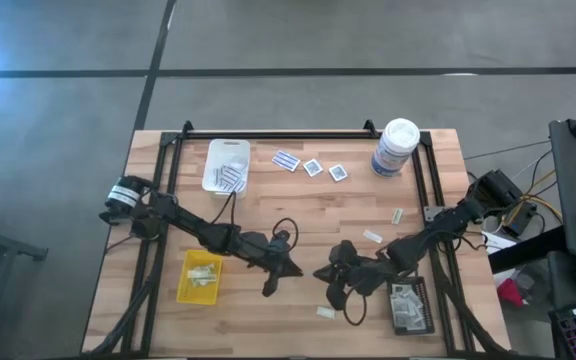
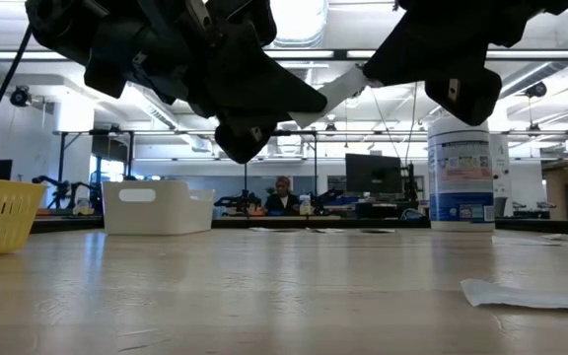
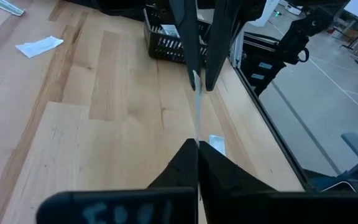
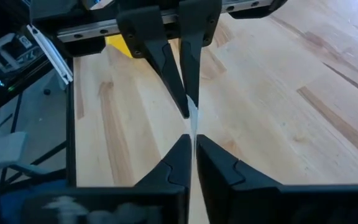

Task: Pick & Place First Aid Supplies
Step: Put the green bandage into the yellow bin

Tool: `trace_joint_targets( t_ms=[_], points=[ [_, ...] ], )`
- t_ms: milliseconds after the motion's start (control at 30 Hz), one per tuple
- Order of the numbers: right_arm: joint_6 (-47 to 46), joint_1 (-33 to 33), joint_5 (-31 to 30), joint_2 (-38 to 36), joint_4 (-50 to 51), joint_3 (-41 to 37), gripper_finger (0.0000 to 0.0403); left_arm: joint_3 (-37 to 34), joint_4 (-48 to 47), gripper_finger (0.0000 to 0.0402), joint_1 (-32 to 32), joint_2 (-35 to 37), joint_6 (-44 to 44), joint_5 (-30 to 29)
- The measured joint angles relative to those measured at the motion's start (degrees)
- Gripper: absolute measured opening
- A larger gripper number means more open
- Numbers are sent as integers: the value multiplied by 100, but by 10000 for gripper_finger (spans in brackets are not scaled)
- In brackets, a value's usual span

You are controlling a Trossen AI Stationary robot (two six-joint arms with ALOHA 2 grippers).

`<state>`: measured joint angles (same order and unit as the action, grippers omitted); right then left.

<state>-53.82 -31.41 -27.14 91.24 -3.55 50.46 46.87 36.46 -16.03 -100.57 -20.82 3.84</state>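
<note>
A small pale narrow strip [image 3: 196,112], one of the first aid supplies, hangs in the air over the middle of the table's near half. My left gripper [image 1: 290,264] is shut on one end and my right gripper [image 1: 330,272] is just starting to open on the other; their fingertips nearly meet. More supplies lie on the wood: a blue-and-white striped packet [image 1: 286,160], two white squares [image 1: 313,167] and loose pale strips [image 1: 372,237]. The yellow tray [image 1: 200,277], white tray [image 1: 226,165] and black tray [image 1: 410,307] each hold some. My left gripper pinches the strip's end [image 3: 197,140] between its two fingertips, coming nearly level from the table's left. The strip runs on from the fingers, edge-on and clear of the table. My right gripper has the strip's other end [image 4: 192,132] between its two barely parted fingertips, slanting down from the table's right. The strip spans the short gap to the left fingers [image 4: 178,93], lifted clear of the wood.
A tall white canister [image 1: 396,147] stands at the far right. One pale strip [image 1: 325,312] lies near the front edge below the grippers, another [image 1: 397,215] by the right rail. Black frame rails [image 1: 173,170] run along the table's sides.
</note>
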Motion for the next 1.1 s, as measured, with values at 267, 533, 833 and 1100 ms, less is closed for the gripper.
trace_joint_targets(
  t_ms=[267, 533, 833, 1100],
  points=[
    [-18, 70, 19, -20, 15, 0, 86, -11, -330, 1, 29, 28, 3, -5],
    [-168, 71, -12, -146, 1, 0, 111, 17, -1867, 0, 90, 595, -181, -90],
    [24, 73, -310, -160, 33, 0, 99, -20, -3741, 0, 63, 1789, -391, -590],
    [292, 71, -477, -160, 86, -7, 80, -30, -5509, 0, -191, 2578, -1043, -799]
  ],
)
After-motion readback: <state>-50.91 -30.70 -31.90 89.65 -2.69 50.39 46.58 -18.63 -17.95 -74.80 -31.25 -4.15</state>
